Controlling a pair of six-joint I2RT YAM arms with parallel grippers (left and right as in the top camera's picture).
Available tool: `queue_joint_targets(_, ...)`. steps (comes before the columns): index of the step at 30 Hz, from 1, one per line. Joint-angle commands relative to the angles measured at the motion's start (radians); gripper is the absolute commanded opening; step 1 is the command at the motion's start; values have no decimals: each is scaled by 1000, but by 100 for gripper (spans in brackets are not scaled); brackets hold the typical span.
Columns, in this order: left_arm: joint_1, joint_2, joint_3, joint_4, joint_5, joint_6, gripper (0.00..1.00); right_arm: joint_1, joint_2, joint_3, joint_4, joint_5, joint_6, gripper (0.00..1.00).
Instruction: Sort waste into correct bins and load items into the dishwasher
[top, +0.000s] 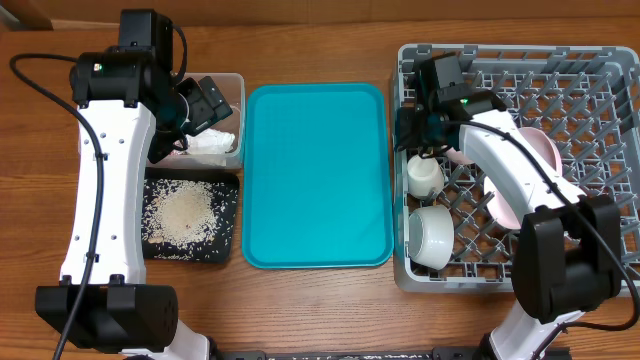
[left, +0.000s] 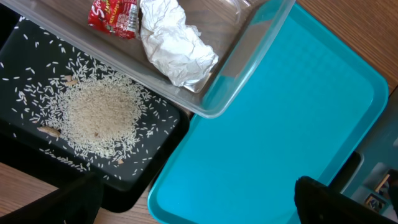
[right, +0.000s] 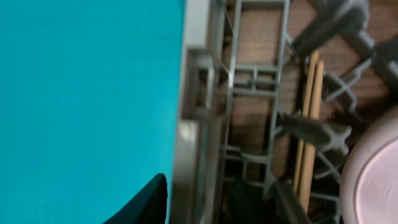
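Left gripper (left: 199, 205) wide apart over clear tub (left: 249, 68), upper left overhead; tissue (left: 174, 46) and wrapper (left: 113, 15) inside. Right gripper (top: 420, 135) at dish rack's (top: 600, 60) left wall; its fingers are partly apart.

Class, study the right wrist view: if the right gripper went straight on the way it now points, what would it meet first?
Most likely the lattice floor of the grey rack, just inside its wall. The chopsticks lie slightly to one side. Depth is unclear.
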Motion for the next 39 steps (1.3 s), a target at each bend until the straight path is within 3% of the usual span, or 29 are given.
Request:
queue_joint_targets(1,-1,-7,14,0,0,-2,100,21,5,-17,2,16,3,31)
queue_joint_targets(13,-1,-7,14,1,0,-2,100,92,5,-17,15,21,-21,30)
queue_joint_targets(39,-1,-7,14,1,0,-2,100,93,5,-17,-11,40,-61,22)
